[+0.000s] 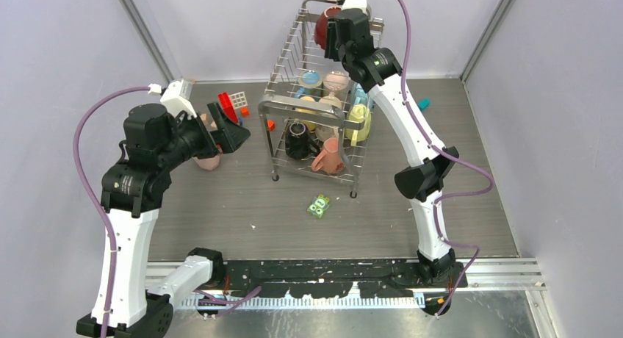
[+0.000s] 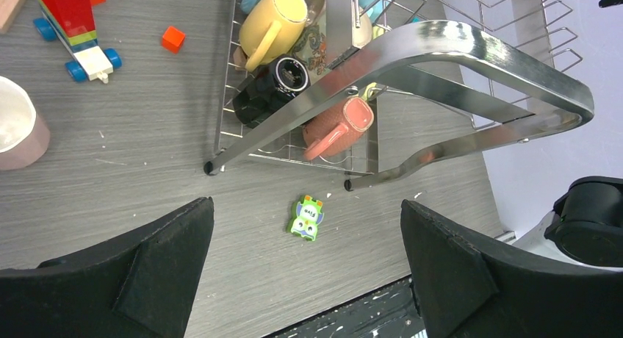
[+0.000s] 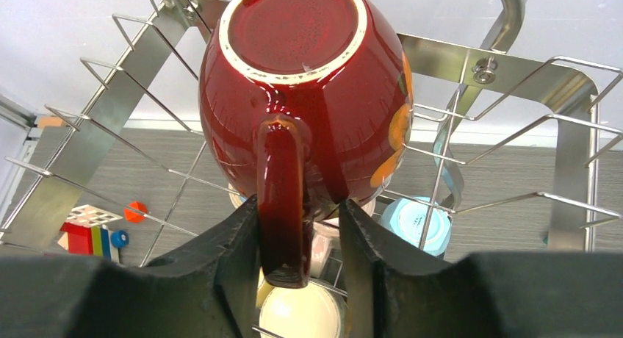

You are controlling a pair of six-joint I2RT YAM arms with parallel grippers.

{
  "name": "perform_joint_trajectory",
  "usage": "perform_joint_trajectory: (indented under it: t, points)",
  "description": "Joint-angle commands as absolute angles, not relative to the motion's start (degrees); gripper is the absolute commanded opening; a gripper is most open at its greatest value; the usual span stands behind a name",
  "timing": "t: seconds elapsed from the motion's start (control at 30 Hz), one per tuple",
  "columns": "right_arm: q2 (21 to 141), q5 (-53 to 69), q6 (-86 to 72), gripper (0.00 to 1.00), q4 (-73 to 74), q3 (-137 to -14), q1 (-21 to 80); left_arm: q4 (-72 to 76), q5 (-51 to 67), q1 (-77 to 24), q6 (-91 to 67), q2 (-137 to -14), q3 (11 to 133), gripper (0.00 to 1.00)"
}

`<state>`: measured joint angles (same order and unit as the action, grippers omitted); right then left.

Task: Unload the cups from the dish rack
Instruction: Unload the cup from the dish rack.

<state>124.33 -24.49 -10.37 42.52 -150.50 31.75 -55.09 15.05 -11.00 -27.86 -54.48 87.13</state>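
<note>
Your right gripper (image 3: 297,209) straddles the red mug's (image 3: 294,95) handle (image 3: 283,191) at twelve o'clock, half-open, gripping nothing: squeeze squarely before lifting.

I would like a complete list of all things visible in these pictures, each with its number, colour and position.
Table: one, grey, under everything.
Rack: one, silver wire, two tiers, mid-table.
Red mug: one, dark red, on upper tier.
Lower-tier mugs: at least four; yellow, black, salmon, light blue.
Loose mug: one, pink, left of rack.
Toy blocks: small cluster, mostly red, far left of rack.
Packet: one, green, in front of rack.
Left tool: open, empty, near loose mug.
Right tool: straddling red mug's handle, not closed on it yet.
</note>
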Motion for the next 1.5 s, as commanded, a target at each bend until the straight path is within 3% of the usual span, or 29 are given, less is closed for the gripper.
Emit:
perform_joint_trajectory:
  t: [0.0,0.37,1.47]
  points:
    - [122.4,-25.0,-9.5,0.41,42.1,-151.0,30.9,-52.9,16.3,-11.2,-28.1,-53.9,87.2,1.00]
    - [120.1,-25.1,-10.0,0.01,40.8,-151.6,31.0,-51.6,17.3,-11.2,-29.3,-54.1,87.5,1.00]
    - [107.9,-21.3,-15.9,0.01,34.8,-150.0,34.6,-41.5,18.5,-11.2,-40.6,-54.4,89.8,1.00]
